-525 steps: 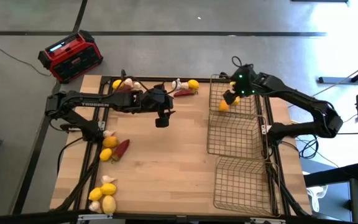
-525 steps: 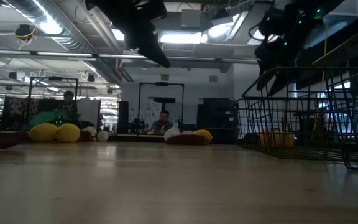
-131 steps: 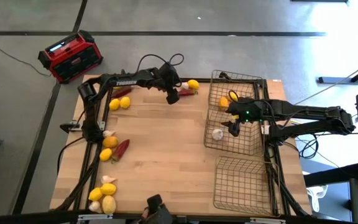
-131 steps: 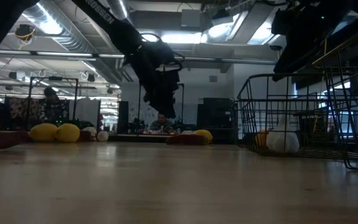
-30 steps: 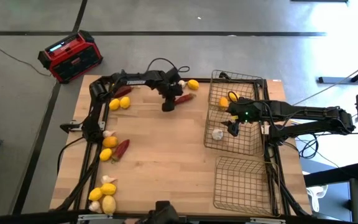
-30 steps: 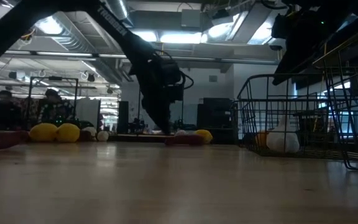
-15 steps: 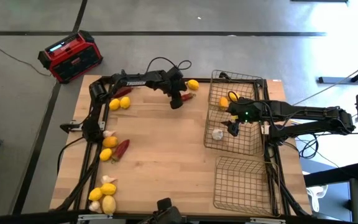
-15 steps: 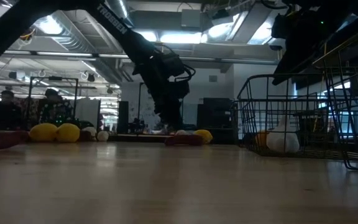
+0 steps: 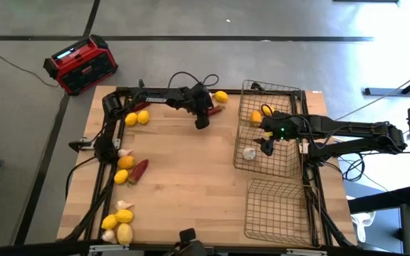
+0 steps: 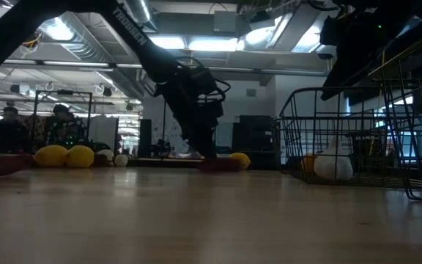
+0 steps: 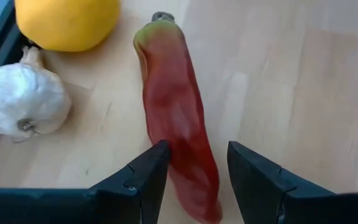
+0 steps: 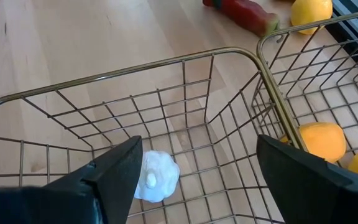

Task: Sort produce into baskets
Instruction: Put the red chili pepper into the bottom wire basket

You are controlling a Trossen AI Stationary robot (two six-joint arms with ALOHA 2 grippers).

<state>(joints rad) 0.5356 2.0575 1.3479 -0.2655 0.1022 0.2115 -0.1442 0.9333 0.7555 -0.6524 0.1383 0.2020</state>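
left gripper (image 11: 191, 171) low on table, fingers apart, straddling red chili pepper (image 11: 178, 112). just beyond: garlic bulb (image 11: 22, 101), then lemon (image 11: 66, 22). right gripper (image 12: 191, 168) spread wide above middle basket (image 12: 185, 62); garlic (image 12: 155, 177) inside, orange-coloured fruit and lemon in next basket.

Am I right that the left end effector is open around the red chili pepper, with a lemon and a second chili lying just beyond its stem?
Not quite. The left wrist view shows the left end effector open around the red chili pepper, with a lemon beyond its stem, but the other item there is a white garlic bulb, not a second chili.
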